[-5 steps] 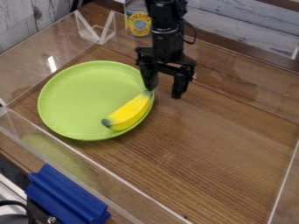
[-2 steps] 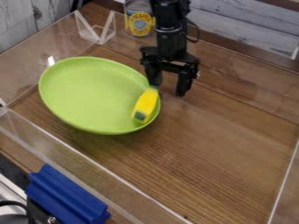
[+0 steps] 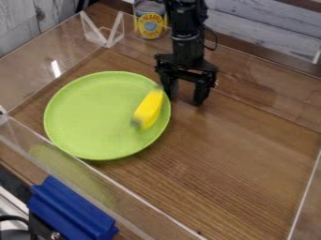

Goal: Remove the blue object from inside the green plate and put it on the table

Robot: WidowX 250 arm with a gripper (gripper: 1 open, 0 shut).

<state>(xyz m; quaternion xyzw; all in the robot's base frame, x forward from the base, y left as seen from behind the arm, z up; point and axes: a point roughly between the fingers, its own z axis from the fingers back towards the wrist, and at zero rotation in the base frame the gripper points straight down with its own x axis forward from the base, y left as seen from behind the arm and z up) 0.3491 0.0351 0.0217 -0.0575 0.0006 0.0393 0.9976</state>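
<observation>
The green plate [image 3: 94, 117] lies on the brown wood table [image 3: 238, 150], left of centre. A small yellow banana-shaped piece rests inside the plate near its right rim. My gripper [image 3: 186, 91] hangs from the black arm just right of the plate's far right rim, fingers pointing down. Its jaws stand open and hold nothing. The piece lies a short way to the lower left of the fingertips, apart from them.
Clear acrylic walls [image 3: 75, 173] border the table. A large blue ridged block [image 3: 69, 216] sits outside the front wall at the lower left. A yellow-labelled container [image 3: 150, 21] stands at the back behind the arm.
The plate has shifted and settled flat. The yellow piece moved from the plate's near right edge up to its right rim. The gripper drifted slightly right and stayed open.
</observation>
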